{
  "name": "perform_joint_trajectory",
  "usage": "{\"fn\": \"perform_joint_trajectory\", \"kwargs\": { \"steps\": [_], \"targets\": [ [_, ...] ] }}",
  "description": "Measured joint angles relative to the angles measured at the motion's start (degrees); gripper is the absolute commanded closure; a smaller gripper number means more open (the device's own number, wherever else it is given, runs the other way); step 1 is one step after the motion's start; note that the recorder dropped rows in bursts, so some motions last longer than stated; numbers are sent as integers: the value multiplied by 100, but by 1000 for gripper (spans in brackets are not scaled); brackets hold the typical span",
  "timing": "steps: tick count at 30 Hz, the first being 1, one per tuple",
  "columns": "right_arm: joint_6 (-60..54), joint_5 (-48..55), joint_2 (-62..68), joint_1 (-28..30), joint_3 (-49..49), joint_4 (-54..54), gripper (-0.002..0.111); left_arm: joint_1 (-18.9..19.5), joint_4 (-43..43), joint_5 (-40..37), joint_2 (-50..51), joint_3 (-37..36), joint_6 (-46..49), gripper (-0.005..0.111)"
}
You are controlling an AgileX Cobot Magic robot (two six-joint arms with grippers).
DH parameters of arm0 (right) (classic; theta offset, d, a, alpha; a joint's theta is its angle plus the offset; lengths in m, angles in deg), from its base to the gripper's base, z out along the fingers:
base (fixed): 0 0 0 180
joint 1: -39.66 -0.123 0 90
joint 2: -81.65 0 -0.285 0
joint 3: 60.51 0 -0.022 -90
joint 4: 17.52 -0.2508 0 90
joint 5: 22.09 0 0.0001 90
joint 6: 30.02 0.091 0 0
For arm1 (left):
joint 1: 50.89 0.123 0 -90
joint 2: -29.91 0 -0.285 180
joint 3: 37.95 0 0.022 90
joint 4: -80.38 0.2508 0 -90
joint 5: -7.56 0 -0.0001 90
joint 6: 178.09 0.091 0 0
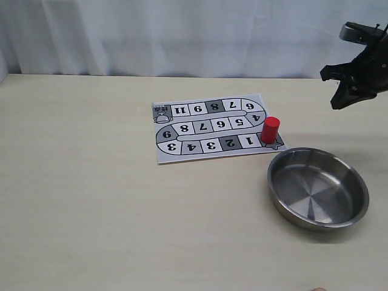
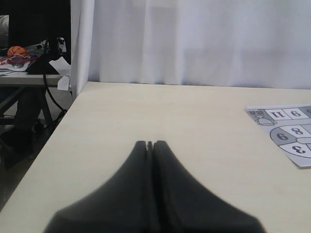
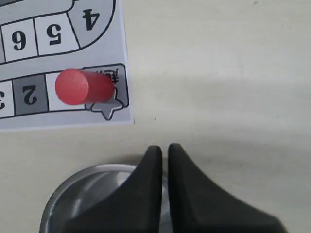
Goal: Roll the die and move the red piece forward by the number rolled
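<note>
The red piece (image 1: 270,129) stands upright on the star-marked square at the near right corner of the paper game board (image 1: 212,127), beside square 1. The right wrist view shows the red piece (image 3: 80,87) from above on the board (image 3: 48,39). My right gripper (image 1: 334,97) hangs high at the far right, above the table and behind the bowl. Its jaws (image 3: 164,148) are shut to a thin slit with nothing visible between them. My left gripper (image 2: 150,143) is shut and empty over bare table, left of the board (image 2: 291,136). No die shows in any view.
A round steel bowl (image 1: 318,225) sits at the near right of the table, just in front of the board's right corner, and it looks empty. Its rim (image 3: 73,191) lies under my right fingers. A white curtain backs the table. The table's left edge (image 2: 58,121) drops off.
</note>
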State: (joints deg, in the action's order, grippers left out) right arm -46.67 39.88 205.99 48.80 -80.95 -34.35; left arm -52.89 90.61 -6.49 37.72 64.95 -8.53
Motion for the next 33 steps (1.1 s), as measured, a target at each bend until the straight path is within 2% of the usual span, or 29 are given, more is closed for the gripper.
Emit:
{"fn": "perform_joint_trajectory", "kwargs": {
  "steps": [9, 17, 23, 33],
  "targets": [
    [-161, -87, -1300, 0, 1309, 107, 104, 0, 0, 0, 0, 0, 0, 107],
    [-962, -257, -2895, 0, 2759, 106, 104, 0, 0, 0, 0, 0, 0, 107],
    [-1670, -358, -3937, -38, 3859, -292, 104, 0, 0, 0, 0, 0, 0, 107],
    [-3161, -487, -5010, -1101, 5634, -284, 104, 0, 0, 0, 0, 0, 0, 107]
  ]
}}
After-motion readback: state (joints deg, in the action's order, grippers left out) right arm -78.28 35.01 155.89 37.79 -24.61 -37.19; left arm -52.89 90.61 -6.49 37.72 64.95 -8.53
